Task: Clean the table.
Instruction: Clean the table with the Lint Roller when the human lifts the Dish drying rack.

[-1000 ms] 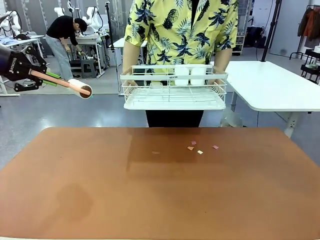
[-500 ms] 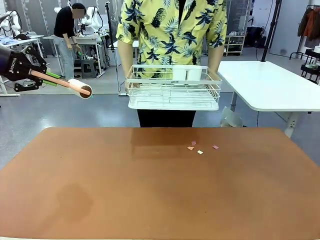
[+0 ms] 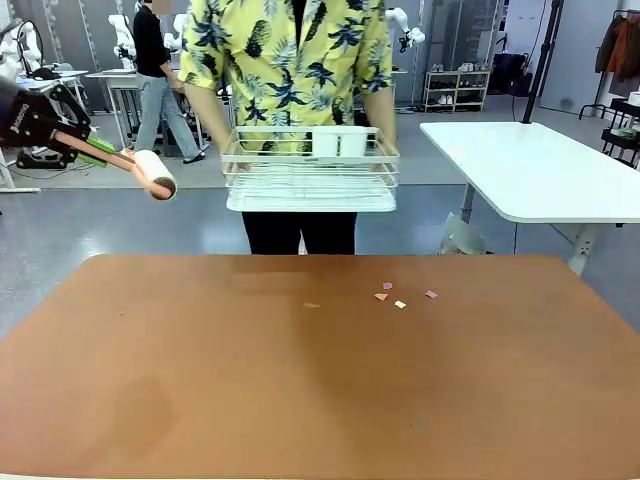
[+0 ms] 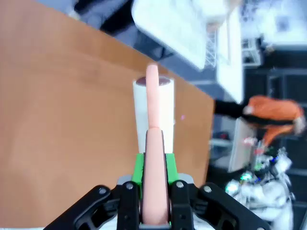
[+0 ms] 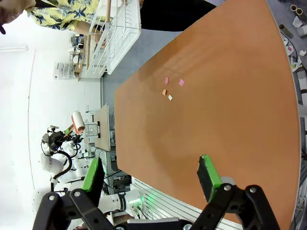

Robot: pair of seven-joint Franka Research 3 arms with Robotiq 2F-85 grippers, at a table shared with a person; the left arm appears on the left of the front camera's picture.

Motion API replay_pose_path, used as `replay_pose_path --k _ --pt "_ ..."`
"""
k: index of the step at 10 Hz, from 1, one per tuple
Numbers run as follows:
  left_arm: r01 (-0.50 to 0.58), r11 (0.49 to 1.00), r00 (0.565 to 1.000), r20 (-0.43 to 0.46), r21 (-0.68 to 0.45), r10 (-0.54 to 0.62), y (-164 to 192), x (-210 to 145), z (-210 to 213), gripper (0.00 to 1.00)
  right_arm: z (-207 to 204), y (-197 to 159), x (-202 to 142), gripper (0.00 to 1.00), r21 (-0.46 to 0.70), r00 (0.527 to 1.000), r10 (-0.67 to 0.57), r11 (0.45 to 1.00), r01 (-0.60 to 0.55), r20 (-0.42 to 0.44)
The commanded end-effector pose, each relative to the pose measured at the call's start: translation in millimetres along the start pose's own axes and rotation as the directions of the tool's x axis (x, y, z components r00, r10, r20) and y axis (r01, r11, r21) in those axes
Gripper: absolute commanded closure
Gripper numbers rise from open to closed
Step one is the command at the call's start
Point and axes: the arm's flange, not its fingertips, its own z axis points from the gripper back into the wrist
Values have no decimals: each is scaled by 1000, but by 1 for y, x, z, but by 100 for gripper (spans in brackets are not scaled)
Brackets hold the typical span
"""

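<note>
1. Front view: left gripper [image 3: 97, 148] sits high off the far-left corner of the tabletop [image 3: 300, 400], clamped on the pink handle of a lint roller [image 3: 155, 174] (left wrist view agrees: green pads tight on the handle).
2. Roller axis: the handle runs from the gripper toward picture right and slightly down. The white roll is at the tip, well above the surface and touching nothing.
3. Target: a small cluster of paper scraps [image 3: 398, 296] on the tabletop, right of centre, toward the far edge. One faint fleck [image 3: 312, 305] lies apart, nearer the middle.
4. Key relation: scraps are well apart from the roller, to the robot's right and below it, so the next move likely needs a cross-and-descend.
5. Right gripper [image 5: 151, 179] is wide and empty. It's probably on the scraps' side but has no tool.
6. Person at the far side holds a white dish rack [image 3: 310, 170] off the tabletop.
</note>
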Motion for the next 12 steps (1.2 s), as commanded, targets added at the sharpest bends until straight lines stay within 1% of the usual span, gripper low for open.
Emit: replay_pose_path --k 1,2,3,4,5,6,7,8,12 --pt "262 963 940 -239 56 -242 -24 45 -13 79 1 2 0 0 22 1000 14 1000 -14 8" --pt "347 936 863 -413 62 -292 -26 66 -50 79 1 2 0 0 22 1000 14 1000 -14 8" --pt "430 901 807 -470 52 -358 -24 82 -79 79 1 2 0 0 22 1000 14 1000 -14 8" --pt "428 903 808 -460 30 -368 -23 89 -98 79 1 2 0 0 22 1000 14 1000 -14 8" --pt "430 903 805 -454 4 -381 -21 84 -108 79 1 2 0 0 22 1000 14 1000 -14 8" --pt "432 902 817 -428 11 -386 -21 81 -109 79 1 2 0 0 22 1000 14 1000 -14 8" --pt "385 923 853 -387 14 -349 -24 84 -96 79 1 2 0 0 22 1000 14 1000 -14 8" --pt "426 904 803 -473 30 -362 -15 82 -132 79 1 2 0 0 22 1000 14 1000 -14 8" --pt "419 908 808 -466 24 -360 -16 83 -131 79 1 2 0 0 22 1000 14 1000 -14 8"
